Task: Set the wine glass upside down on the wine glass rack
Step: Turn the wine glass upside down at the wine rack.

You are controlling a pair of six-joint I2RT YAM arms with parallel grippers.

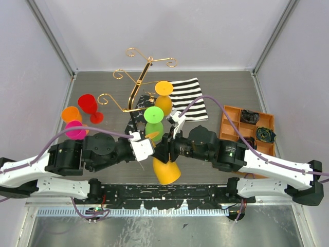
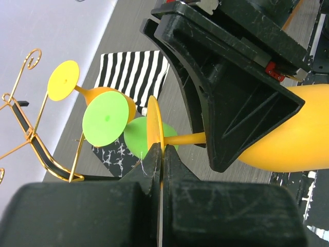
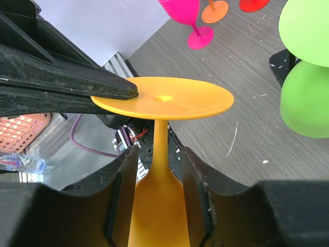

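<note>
- Grey wood-grain table (image 1: 236, 87) between pale walls carries the wine glass rack (image 1: 141, 80) at centre-back. A green glass (image 1: 153, 114) and a yellow glass (image 1: 164, 88) hang foot-up on it.
- The orange-yellow wine glass (image 1: 165, 171) is held off the table between the two arms, just in front of the rack, with its foot toward the rack.
- The left claw (image 2: 160, 154) is clamped on the rim of the foot.
- The right claw (image 3: 159, 154) straddles the stem with its jaws apart; I cannot tell whether they press on the neck.
- The stem wants a square, firm grip before the foot is let go, or the glass may swing.
- After that, a bare scroll arm looks the best target, keeping clear of the green glass close by.
</note>
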